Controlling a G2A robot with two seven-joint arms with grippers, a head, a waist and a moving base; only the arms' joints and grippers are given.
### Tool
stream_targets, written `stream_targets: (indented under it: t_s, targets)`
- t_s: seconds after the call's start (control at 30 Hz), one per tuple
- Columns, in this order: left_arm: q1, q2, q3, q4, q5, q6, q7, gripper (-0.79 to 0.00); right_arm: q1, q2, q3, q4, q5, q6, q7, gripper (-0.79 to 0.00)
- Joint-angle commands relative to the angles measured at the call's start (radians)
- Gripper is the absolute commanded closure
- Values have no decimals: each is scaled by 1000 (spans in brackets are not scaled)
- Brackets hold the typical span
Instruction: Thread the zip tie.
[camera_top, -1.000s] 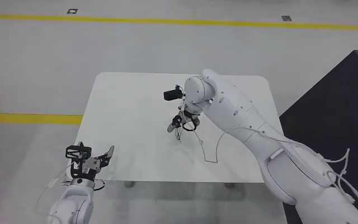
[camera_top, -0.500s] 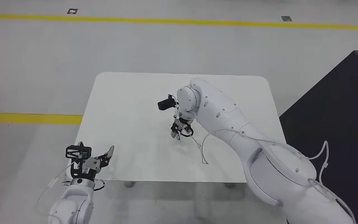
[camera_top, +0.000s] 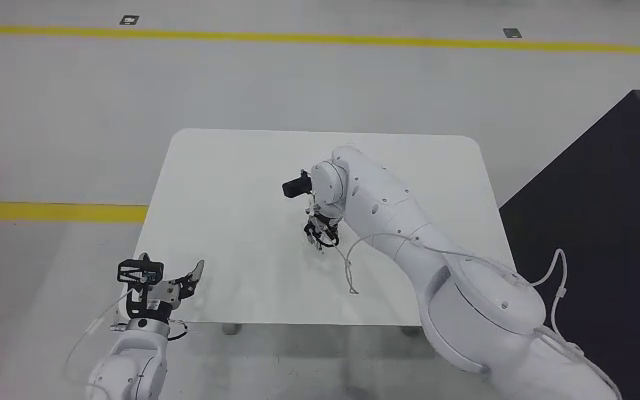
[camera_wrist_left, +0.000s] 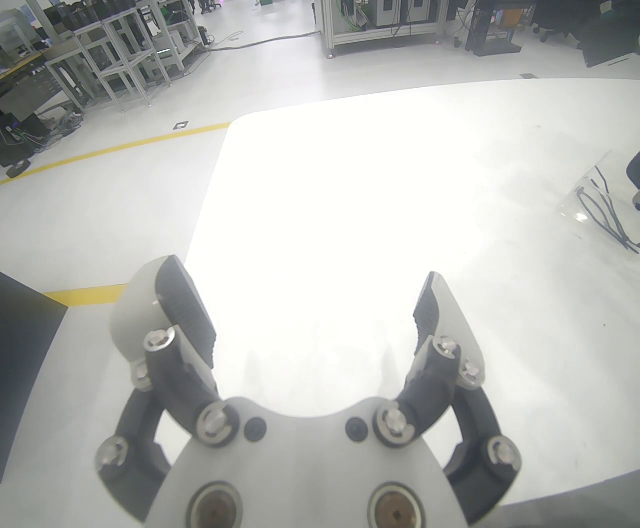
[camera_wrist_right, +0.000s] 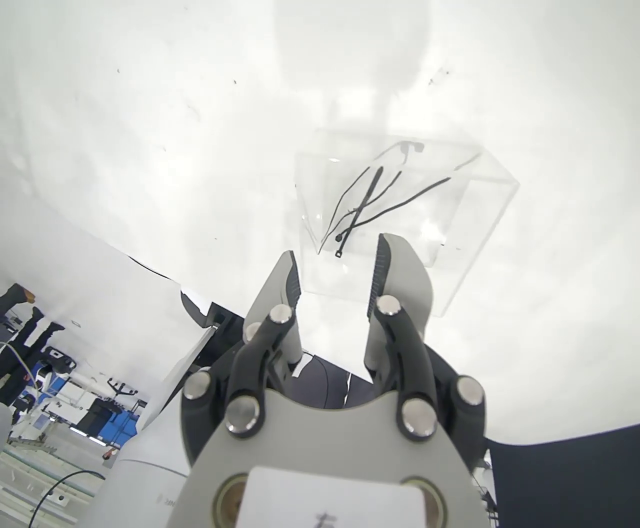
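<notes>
White table (camera_top: 230, 200): right gripper (camera_wrist_right: 335, 247) half-open near clear box (camera_wrist_right: 475, 235) of zip ties (camera_wrist_right: 370, 195), left gripper (camera_wrist_left: 300, 267) wide. Looks like pick stage; next, pinch one tie

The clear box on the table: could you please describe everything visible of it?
The clear box looks like thin transparent plastic, rectangular and straight-walled, standing flat on the white table near its middle. Several thin black zip ties lie loose inside. The right gripper hangs open over one edge; contact cannot be judged.
</notes>
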Motion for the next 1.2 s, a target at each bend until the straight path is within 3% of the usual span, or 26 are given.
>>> stream_targets:
  t_s: [0.0, 0.4, 0.47, 1.17]
  targets:
    - [0, 0, 0, 0, 0, 0, 0, -785, 2, -8, 0, 18, -5, -15, -18, -292]
    - [0, 0, 0, 0, 0, 0, 0, -785, 14, -35, 19, 99, -4, -46, -52, -252]
    - [0, 0, 0, 0, 0, 0, 0, -785, 14, -36, 26, 108, 4, -55, -68, -191]
    - [0, 0, 0, 0, 0, 0, 0, -785, 8, -25, 71, 157, 10, -93, -79, -182]
